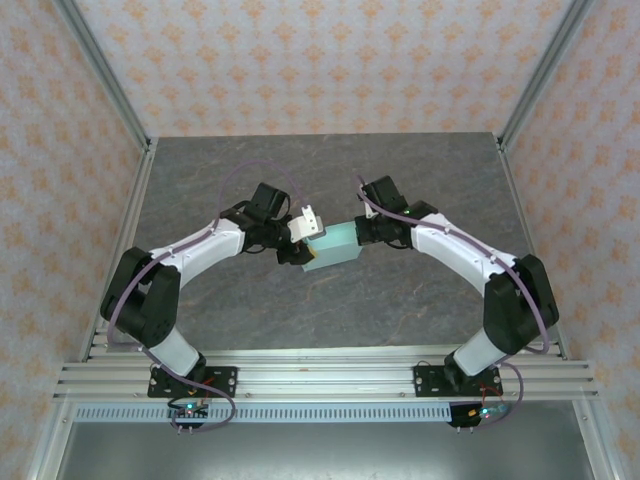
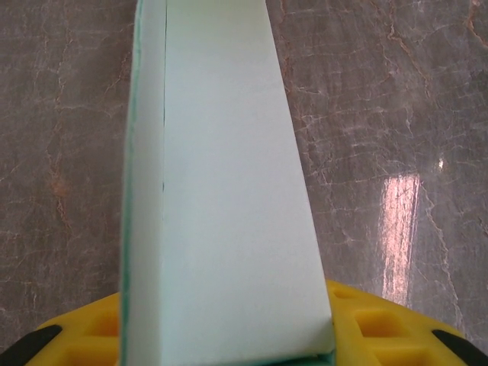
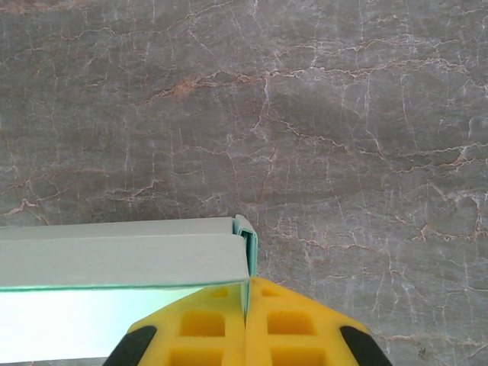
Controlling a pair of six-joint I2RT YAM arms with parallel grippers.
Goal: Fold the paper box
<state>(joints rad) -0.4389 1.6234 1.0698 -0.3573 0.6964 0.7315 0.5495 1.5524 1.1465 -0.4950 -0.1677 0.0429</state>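
Near the table's [image 1: 400, 300] middle, the left gripper [image 1: 298, 242] clasps the paper box [image 1: 333, 247]; the right gripper [image 1: 360, 232], pinching its end edge, should fold slowly, keeping creases square.

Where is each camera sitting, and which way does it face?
Top external: above and behind the bases, looking down on the table; both arms, left gripper, right gripper.
Left wrist: looks along its yellow fingers at the paper box.
Right wrist: looks past its closed fingers, which pinch a box edge.
Shared: all see the paper box and marbled table.
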